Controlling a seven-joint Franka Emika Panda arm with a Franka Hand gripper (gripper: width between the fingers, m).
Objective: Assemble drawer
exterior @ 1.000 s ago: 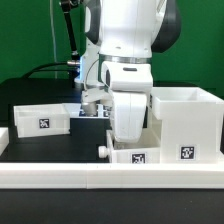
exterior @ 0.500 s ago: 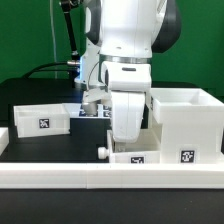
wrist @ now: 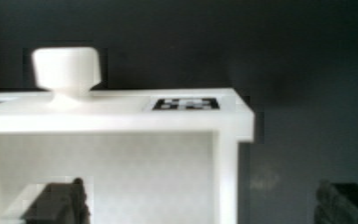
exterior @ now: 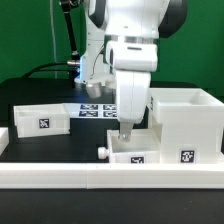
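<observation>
A shallow white tray point(exterior: 130, 155) with a knob point(exterior: 103, 152) and a square tag lies at the front middle of the black table. My gripper point(exterior: 126, 133) hangs just above it, open and empty. In the wrist view the tray point(wrist: 114, 150) shows its knob point(wrist: 64, 72) and tag point(wrist: 186, 102). The gripper point(wrist: 202, 205) straddles the tray's side wall, one finger over the tray's inside and the other over the black table. The tall square housing point(exterior: 185, 125) stands at the exterior view's right. A second tray point(exterior: 42, 120) lies at the exterior view's left.
The marker board point(exterior: 100, 109) lies flat behind the arm. A long white border rail point(exterior: 110, 178) runs along the front edge. Black cables hang at the back towards the exterior view's left.
The arm has risen a little and the hand now stands over the front tray's side nearer the housing. The marker board shows more. The drawer parts have not moved.
</observation>
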